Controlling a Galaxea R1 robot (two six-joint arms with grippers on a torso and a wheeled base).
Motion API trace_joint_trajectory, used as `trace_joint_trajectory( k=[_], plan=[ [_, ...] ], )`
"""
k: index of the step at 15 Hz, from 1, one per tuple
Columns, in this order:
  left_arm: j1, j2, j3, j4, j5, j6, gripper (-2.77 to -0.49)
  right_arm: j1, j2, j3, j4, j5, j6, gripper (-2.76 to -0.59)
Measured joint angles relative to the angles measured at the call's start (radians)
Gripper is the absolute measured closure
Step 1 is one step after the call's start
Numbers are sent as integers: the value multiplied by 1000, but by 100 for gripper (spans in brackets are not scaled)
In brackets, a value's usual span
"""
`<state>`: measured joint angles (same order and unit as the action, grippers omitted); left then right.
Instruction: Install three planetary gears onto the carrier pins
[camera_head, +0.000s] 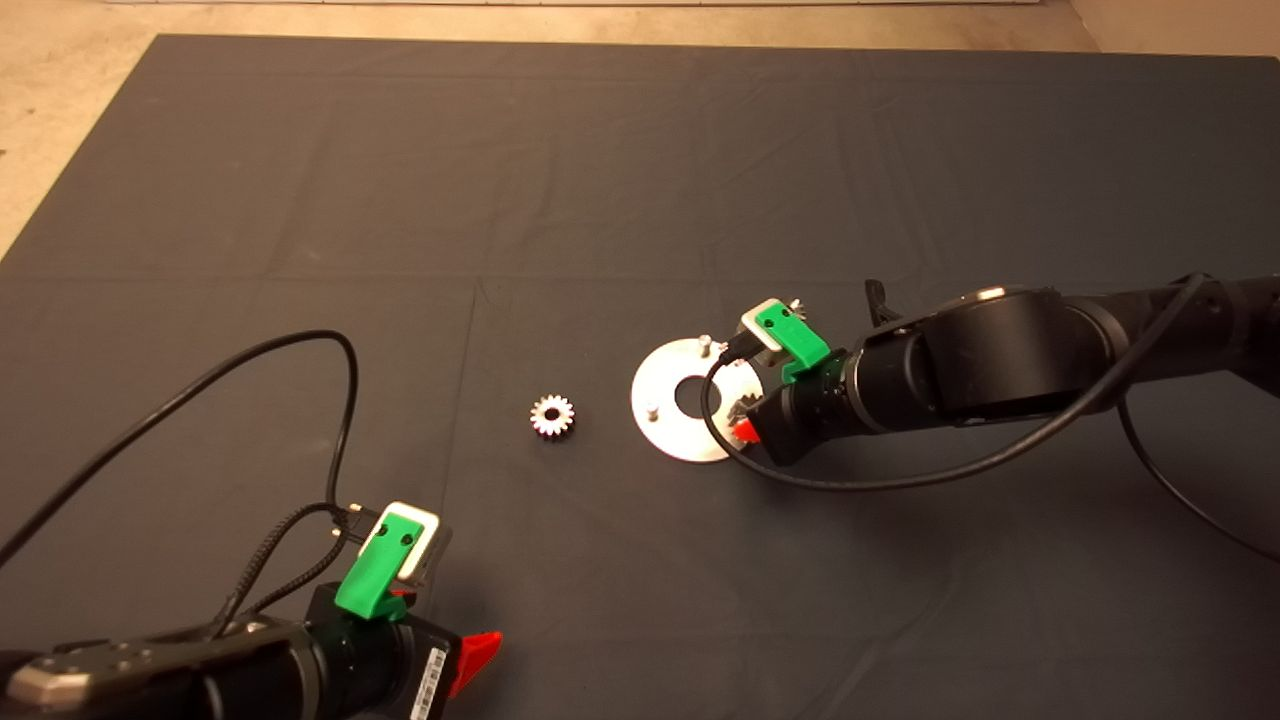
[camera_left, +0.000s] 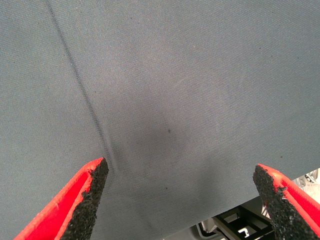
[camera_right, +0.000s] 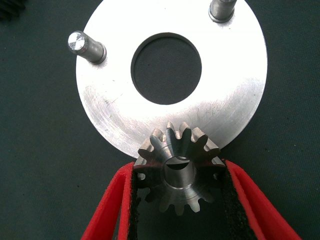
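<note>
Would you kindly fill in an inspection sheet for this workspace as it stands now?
Surface: dark mat, creased, on a pale floor.
Job's things: silver carrier plate with two bare pins showing; the third pin's place is hidden by the held gear. A second gear lies loose on the mat beside the plate. A third seems to peek out behind the right wrist camera.
Clutter: nothing seen.
Grippers: right hand shut on a gear over the plate's edge; left hand open, parked at the mat's near left edge.
Cables: black leads loop from both wrists.
Surroundings: some frame parts beyond the mat's edge.
</note>
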<state>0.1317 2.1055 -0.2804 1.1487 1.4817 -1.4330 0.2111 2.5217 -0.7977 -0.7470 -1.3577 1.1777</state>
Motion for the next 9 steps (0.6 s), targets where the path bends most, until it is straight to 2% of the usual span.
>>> trace_joint_trajectory(
  k=[4,6,9],
  plan=[
    [0,0,0,0,0,-11,-206,0,0,2,0,-5,-2,-94],
    [0,0,0,0,0,-11,-206,0,0,5,0,-24,-22,-94],
    [0,0,0,0,0,-12,-206,6,0,7,3,-46,-28,-94]
  ],
)
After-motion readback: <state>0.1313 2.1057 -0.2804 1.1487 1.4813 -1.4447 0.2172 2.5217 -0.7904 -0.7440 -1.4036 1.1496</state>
